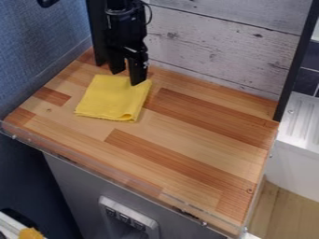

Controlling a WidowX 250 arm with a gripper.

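The black gripper (126, 78), its fingers spread, is at the far edge of a folded yellow cloth (113, 99). The cloth lies on the wooden countertop (199, 140), upper left of the frame.

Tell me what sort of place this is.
Probably a mock kitchen in a robot workspace: a wooden countertop, a whitewashed plank backboard, and a white ribbed unit, perhaps a drainboard, at the right.
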